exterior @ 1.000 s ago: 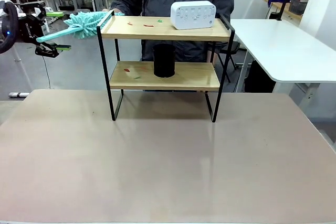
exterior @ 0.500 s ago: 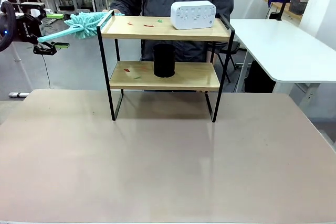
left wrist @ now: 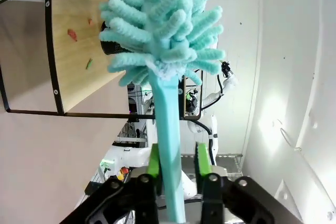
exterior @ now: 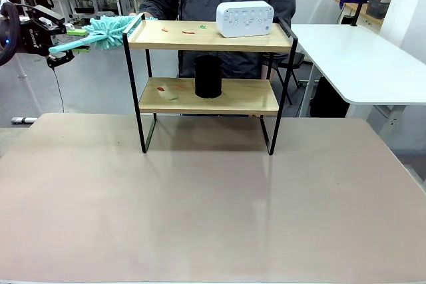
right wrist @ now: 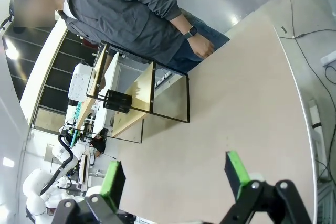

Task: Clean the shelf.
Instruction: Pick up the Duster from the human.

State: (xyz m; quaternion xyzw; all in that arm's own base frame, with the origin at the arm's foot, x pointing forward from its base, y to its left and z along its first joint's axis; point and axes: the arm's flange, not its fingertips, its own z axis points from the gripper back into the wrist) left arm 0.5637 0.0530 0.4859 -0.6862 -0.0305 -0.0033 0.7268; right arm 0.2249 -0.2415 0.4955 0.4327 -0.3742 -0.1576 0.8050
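My left gripper (exterior: pixel 68 44) is still closing from spread around the duster's handle, with the fluffy head just beside the left end of the shelf (exterior: pixel 180 39). The shelf stands at the far middle of the table (exterior: pixel 200 217), with scraps (exterior: pixel 188 32) lying on both boards. I judge the grip must close before sweeping can begin. My right gripper (right wrist: pixel 176 179) is spread and holds nothing.

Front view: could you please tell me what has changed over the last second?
The left hand narrowed from wide open to close around the handle of the duster; firm grip unclear. The shelf, white box and black cup stayed put.
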